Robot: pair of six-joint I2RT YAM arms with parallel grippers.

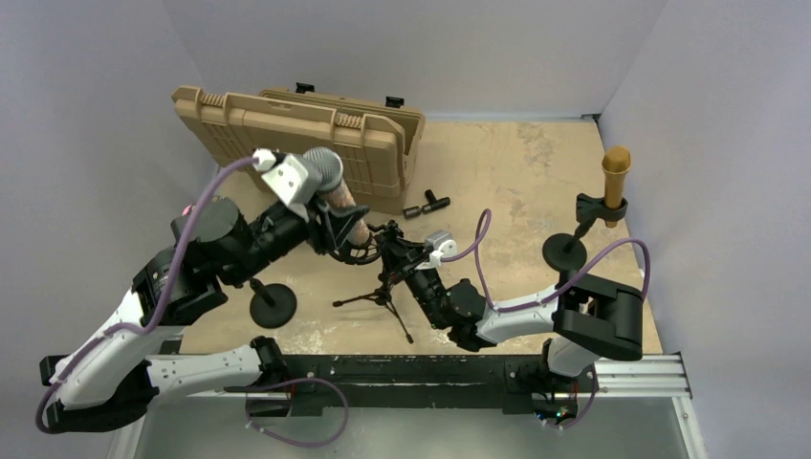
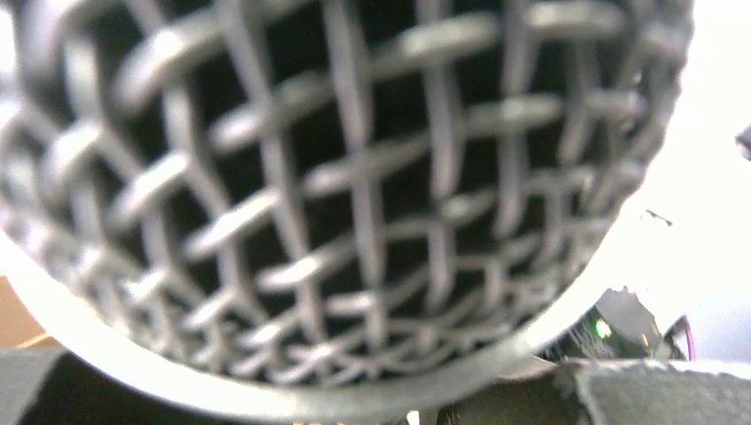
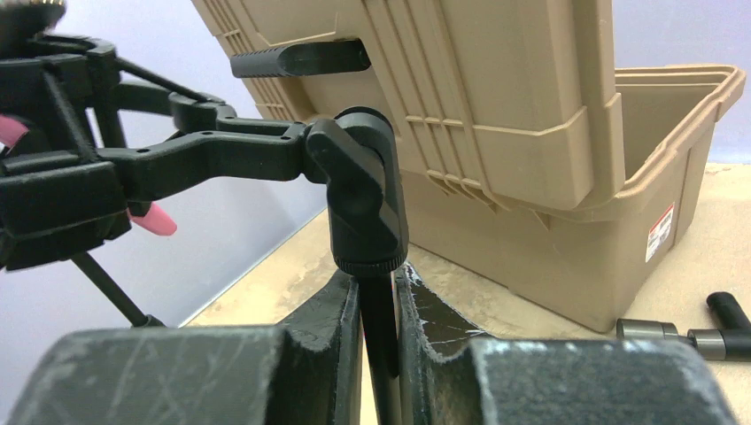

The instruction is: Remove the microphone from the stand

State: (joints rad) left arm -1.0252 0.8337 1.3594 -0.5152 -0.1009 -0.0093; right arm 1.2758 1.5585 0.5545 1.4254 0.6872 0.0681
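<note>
A microphone with a silver mesh head [image 1: 323, 170] and a pinkish body is held just above the black shock mount [image 1: 359, 244] of a small tripod stand [image 1: 383, 295] at mid-table. My left gripper [image 1: 335, 225] is shut on the microphone's body just below the head. The mesh head [image 2: 336, 195] fills the left wrist view, and both finger pads show below it. My right gripper [image 1: 400, 256] is shut on the stand's thin black post [image 3: 381, 310], right under its swivel joint [image 3: 363, 204]. The shock mount [image 3: 62, 177] and a bit of pink body [image 3: 152, 220] show at left.
An open tan case [image 1: 316, 134] stands behind the stand, close in the right wrist view [image 3: 531, 133]. A gold microphone [image 1: 615, 172] stands in a round-base stand at the right. A round-base stand [image 1: 273, 306] with a pink microphone is front left. Small black adapters [image 1: 427, 206] lie near the case.
</note>
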